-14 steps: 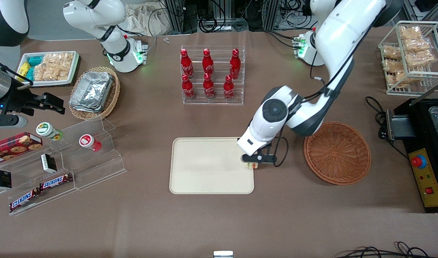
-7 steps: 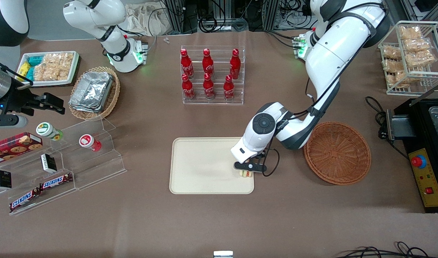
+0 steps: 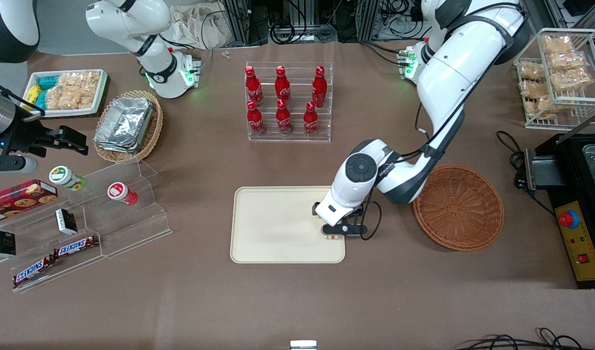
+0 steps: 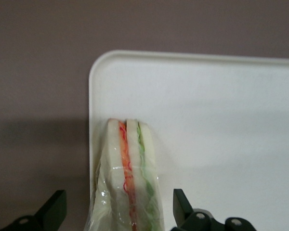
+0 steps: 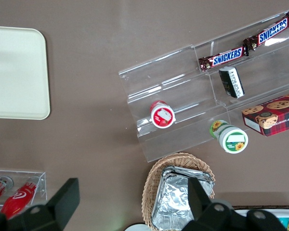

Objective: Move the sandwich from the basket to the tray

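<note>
The hand (image 3: 333,235) is low over the tray (image 3: 273,228), at its edge nearest the basket (image 3: 458,207), with its fingers (image 4: 182,207) spread on either side of the sandwich (image 4: 128,183) without touching it. The sandwich rests on the tray just inside the rim, filling edge up. The basket sits on the tabletop (image 3: 297,301) beside the tray.

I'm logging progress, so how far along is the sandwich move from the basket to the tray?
Nearly done. The basket holds nothing, so the pickup is finished. The sandwich sits on the tray near its edge, at the end toward the basket. The pincer is right over it with its fingers spread apart on either side. What's left is lifting the arm clear.
</note>
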Robot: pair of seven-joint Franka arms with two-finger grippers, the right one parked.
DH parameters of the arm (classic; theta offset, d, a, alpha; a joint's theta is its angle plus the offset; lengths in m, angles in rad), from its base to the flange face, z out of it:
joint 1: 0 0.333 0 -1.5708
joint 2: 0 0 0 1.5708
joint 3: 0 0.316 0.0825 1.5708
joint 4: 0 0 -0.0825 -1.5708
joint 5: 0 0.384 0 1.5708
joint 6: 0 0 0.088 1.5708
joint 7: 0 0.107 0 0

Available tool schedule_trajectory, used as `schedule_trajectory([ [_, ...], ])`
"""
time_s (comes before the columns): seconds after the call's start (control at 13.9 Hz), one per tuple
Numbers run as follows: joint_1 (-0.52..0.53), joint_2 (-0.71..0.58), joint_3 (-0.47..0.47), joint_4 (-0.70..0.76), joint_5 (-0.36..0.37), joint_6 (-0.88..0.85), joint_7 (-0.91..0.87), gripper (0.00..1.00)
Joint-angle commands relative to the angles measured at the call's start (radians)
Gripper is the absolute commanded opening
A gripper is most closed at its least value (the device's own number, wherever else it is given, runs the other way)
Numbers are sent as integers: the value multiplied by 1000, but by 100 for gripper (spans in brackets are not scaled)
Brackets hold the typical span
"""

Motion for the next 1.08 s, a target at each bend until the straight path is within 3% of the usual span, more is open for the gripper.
schedule_trajectory([
  [0.0, 1, -137, 97, -11, -41, -20, -47, 99],
  [0.36, 1, -329, 231, -3, -212, -162, -30, 99],
  [0.58, 2, -409, 311, 3, -272, -274, -16, 100],
  [0.79, 1, -415, 417, 141, -443, -522, 218, 100],
  [1.01, 1, -457, 521, 207, -494, -800, 436, 100],
])
